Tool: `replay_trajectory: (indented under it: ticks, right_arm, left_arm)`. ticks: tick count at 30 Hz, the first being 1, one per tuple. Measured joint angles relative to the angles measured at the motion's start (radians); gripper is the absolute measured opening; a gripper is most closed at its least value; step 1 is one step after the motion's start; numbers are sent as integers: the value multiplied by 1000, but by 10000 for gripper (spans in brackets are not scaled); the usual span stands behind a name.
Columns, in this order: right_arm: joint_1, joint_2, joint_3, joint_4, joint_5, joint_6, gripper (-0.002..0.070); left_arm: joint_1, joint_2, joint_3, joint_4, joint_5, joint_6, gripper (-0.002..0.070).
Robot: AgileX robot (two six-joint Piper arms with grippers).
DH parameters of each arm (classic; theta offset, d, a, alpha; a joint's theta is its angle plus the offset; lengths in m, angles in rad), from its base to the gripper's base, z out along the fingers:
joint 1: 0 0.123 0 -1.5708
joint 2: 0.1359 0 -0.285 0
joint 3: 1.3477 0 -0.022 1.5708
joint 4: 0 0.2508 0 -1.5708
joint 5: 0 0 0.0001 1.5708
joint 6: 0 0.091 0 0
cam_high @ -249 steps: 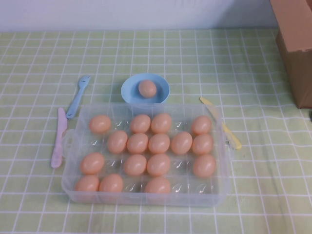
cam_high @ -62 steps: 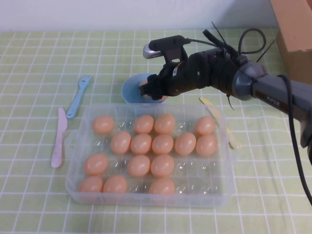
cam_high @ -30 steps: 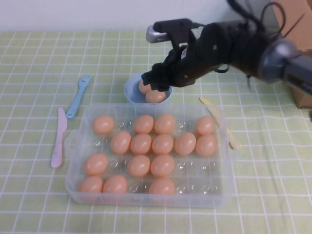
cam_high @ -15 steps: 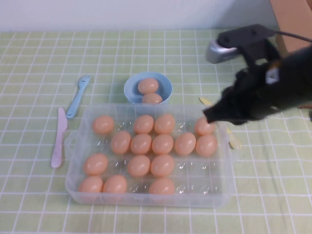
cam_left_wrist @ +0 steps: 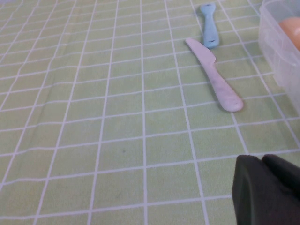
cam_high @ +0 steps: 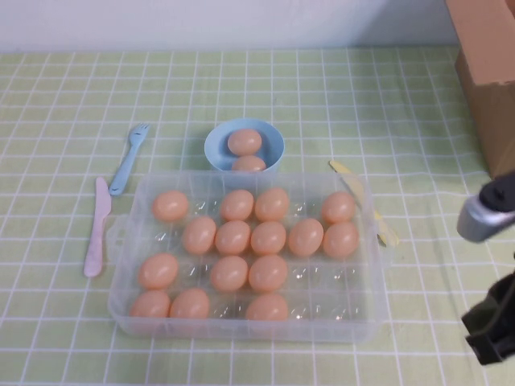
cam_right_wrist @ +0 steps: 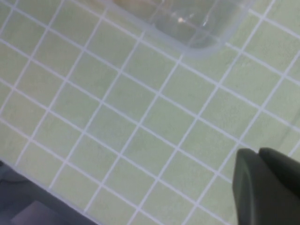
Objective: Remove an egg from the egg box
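— Peach-orange shells are filling most of the egg box, but two are lying in the blue bowl just beyond its far wall. I'm taking the egg at the bowl's near rim as the one that's out.

— Agreed. And the arms?

— The right gripper is hanging low over the checked cloth off the box's near right corner, fingers pressed together, holding nothing. The left gripper is sitting over bare cloth near the pink knife, fingers likewise together and empty.

— So what's worrying you?

— That egg is riding high against the other one, I think. Any nudge to the bowl or box, and it's rolling off across the cloth.

— And the right arm?

— If it's swinging back in low, it's risking clipping the box's wall or the yellow knife beside it, jolting the other eggs in their cups.
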Motion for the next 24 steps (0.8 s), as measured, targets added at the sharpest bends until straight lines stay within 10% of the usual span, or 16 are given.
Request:
replay_trajectory:
  ticks: [12, 24]
  right_arm:
    - [-20, -108, 161, -122, -200, 2, -15]
    - [-430, -715, 763, -139, -828, 0, -17]
  left_arm:
    - [0, 0, 0, 0, 0, 0, -5]
    - [0, 0, 0, 0, 0, 0, -5]
